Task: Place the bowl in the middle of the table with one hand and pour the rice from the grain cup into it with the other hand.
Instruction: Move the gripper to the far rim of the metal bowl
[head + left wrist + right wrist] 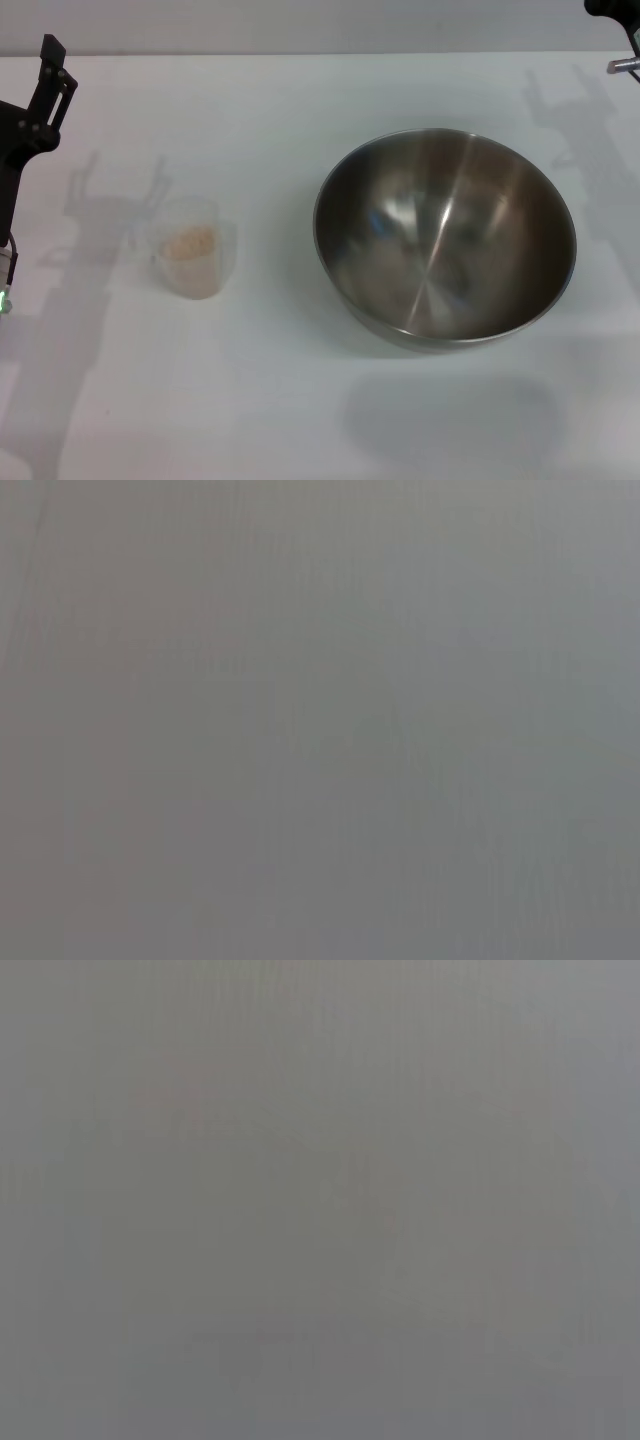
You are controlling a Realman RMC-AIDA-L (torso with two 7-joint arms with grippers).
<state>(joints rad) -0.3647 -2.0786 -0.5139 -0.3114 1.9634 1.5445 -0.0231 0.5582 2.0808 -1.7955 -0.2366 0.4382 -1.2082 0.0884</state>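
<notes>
Bowl [445,238] sits right of worktop [280,400] centre, empty. Grain cup [190,258] with rice [190,243] stands upright toward left edge. My left tool [45,85] at far-left corner, right tool [615,20] at far-right corner; the left is open, the right part open.

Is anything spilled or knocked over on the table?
No, nothing stands out. The grain cup stands upright with the rice inside it. The bowl sits right way up, empty. No grains lie on the table. Both wrist views show only plain grey.
</notes>
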